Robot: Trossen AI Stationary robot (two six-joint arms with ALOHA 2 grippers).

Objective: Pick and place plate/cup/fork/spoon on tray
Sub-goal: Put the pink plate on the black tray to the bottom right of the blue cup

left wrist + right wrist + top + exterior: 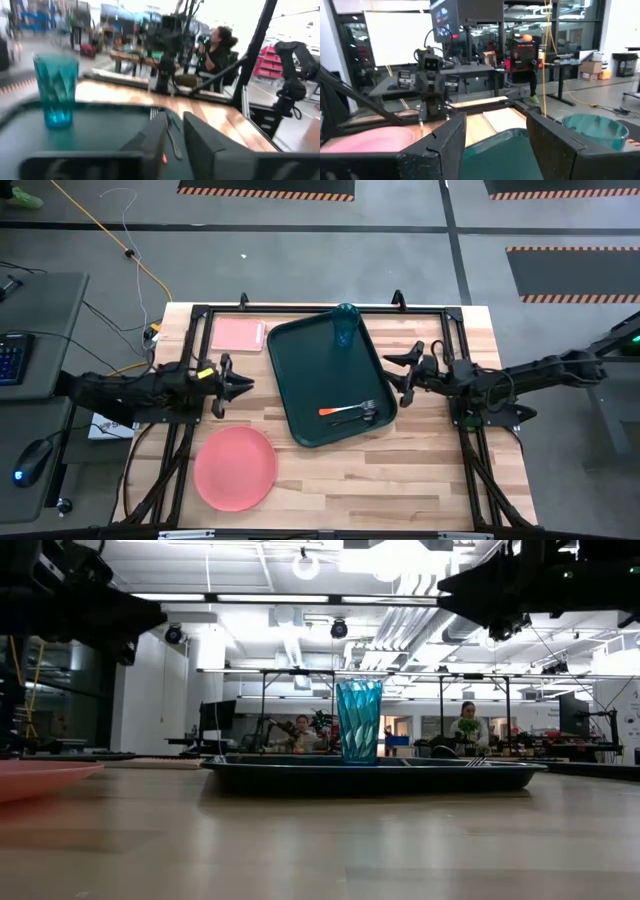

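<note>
The left gripper (243, 383) hangs with its fingers nearly together and empty, above the worktop (400, 480) between its left edge and the tray (310, 370). The right gripper (400, 370) hangs half open and empty, just off the tray's right rim. On the tray, the cup (345, 325) stands upright at the far rim; the fork (345, 409) and the spoon (355, 418) lie together near its near right corner. The plate (235, 468) rests on bare wood near the worktop's near left corner; a flat pink rectangle (238, 334) lies at the far edge. The high view and both wrist views show the grey floor with striped mats; the low view shows seated people (466, 723) and a lit ceiling behind the table.
</note>
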